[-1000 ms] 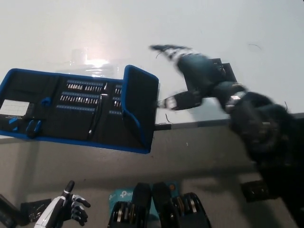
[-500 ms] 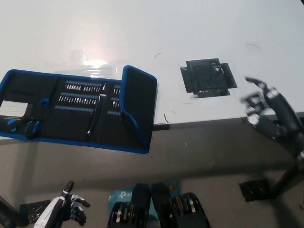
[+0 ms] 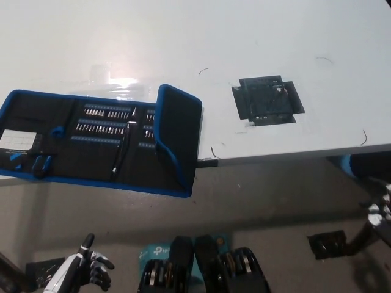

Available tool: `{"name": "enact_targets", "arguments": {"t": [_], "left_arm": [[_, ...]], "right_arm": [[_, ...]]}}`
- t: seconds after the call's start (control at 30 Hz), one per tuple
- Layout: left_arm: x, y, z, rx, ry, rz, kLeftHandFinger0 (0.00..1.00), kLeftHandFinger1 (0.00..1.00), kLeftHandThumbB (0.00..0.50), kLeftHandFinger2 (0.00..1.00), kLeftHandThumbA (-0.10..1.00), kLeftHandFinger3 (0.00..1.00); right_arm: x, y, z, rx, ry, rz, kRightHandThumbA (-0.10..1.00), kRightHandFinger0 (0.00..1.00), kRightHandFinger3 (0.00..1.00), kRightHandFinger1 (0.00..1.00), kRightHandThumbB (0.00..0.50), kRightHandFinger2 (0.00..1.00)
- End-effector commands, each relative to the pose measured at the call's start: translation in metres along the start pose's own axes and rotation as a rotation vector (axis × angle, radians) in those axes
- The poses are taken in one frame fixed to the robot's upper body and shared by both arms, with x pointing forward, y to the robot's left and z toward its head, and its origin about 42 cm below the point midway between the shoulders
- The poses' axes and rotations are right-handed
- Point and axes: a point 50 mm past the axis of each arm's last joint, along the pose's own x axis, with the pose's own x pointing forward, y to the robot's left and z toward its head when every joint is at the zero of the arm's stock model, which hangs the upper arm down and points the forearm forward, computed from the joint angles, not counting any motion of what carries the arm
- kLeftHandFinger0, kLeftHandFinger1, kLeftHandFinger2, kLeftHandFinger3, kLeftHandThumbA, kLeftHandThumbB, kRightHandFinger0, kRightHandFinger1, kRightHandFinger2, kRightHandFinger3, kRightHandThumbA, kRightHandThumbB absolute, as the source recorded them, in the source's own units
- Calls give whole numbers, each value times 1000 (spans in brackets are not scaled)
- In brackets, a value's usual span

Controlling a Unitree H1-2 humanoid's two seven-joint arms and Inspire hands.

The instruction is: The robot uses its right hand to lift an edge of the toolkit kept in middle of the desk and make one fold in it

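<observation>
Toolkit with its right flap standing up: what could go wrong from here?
1. The toolkit overhangs the desk front edge; a nudge might tip it off.
2. Its right flap stands half-folded, unheld, and may fall open.
3. The right hand sits low at the picture edge, the left hand below the desk.

Toolkit [image 3: 104,140] flap upright at the desk's front edge; tape patch [image 3: 267,101] lies flat.

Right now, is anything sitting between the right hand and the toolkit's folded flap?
Nothing visible. Only bare white desk and the floor below its front edge lie between the right hand, low at the picture's right edge, and the toolkit.
</observation>
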Motion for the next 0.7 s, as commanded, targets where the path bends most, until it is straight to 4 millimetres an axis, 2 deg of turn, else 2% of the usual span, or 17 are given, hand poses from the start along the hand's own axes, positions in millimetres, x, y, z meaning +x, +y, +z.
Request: {"name": "enact_targets", "arguments": {"t": [0.0, 0.07, 0.2, 0.23, 0.27, 0.3, 0.33, 0.43, 0.5, 0.67], "left_arm": [[-5, 9, 1, 17, -23, 9, 420, 340, 500, 278, 1000, 325], [-4, 8, 1, 6, -27, 0, 429, 343, 500, 278, 1000, 329], [-5, 9, 0, 21, -34, 7, 329, 301, 500, 279, 1000, 351], [-5, 9, 1, 21, -37, 10, 320, 295, 500, 274, 1000, 349], [-5, 10, 2, 21, -35, 17, 354, 316, 500, 292, 1000, 366], [-5, 11, 3, 23, -38, 19, 357, 318, 500, 295, 1000, 368], [-4, 11, 3, 20, -40, 21, 350, 311, 500, 287, 1000, 360], [-2, 11, 5, 25, -43, 21, 357, 312, 500, 291, 1000, 362], [-3, 10, 6, 27, -45, 17, 365, 323, 500, 294, 1000, 355], [-5, 10, 2, 13, -36, 23, 325, 310, 500, 282, 1000, 346]], "right_arm": [[-7, -16, 0, 99, -153, -216, -100, 111, 823, 187, 210, 500], [-9, -17, -8, 109, -120, -233, -100, 105, 825, 177, 205, 489], [-10, -18, -22, 147, -72, -259, -100, 25, 838, 100, 199, 464], [-9, -18, -22, 141, -66, -262, -100, 17, 835, 93, 199, 458], [-8, -16, -21, 114, -54, -251, -100, 9, 832, 84, 205, 426], [-6, -15, -19, 105, -53, -245, -100, 2, 804, 64, 238, 397], [-5, -14, -16, 106, -60, -232, -100, 4, 815, 70, 219, 407], [-5, -12, -11, 83, -61, -208, -100, 10, 824, 78, 221, 398], [-6, -9, -9, 50, -74, -183, -100, 0, 829, 48, 224, 397], [-7, -8, -10, 47, -76, -163, -100, 0, 826, 44, 216, 405]]}}
